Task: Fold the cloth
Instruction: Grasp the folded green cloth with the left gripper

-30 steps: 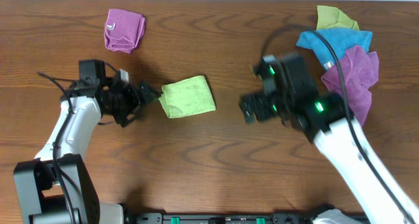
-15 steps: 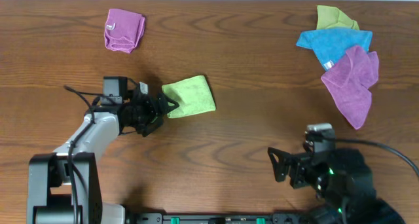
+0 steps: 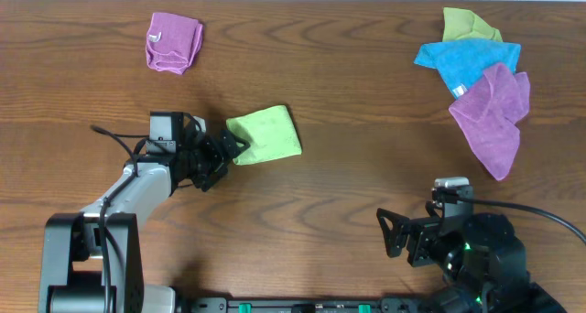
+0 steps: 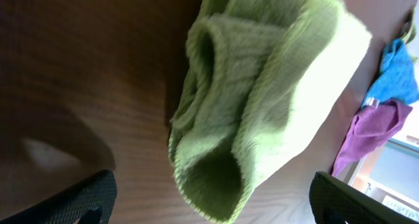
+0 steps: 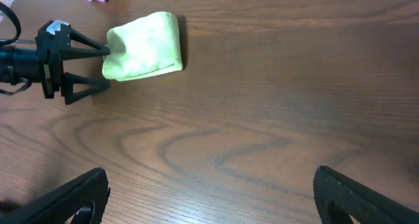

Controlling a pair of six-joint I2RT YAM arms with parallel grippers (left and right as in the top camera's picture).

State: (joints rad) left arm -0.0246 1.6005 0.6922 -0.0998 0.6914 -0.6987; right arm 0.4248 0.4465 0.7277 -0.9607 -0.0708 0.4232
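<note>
1. The green cloth lies mid-tabletop, already doubled over. It looks like soft, light, floppy terry, so I'd pinch a thick folded edge to bring all the layers along.
2. The left pincer sits at the cloth's left edge, fingers apart, clamping nothing.
3. The right pincer is well away near the front, also spread wide.
4. The left wrist view shows bunched, rolled layers at that edge. Overhead only shows a flat rectangle.

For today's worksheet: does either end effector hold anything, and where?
Nothing: left end effector open at the edge of the green cloth; right end effector open, empty.
</note>
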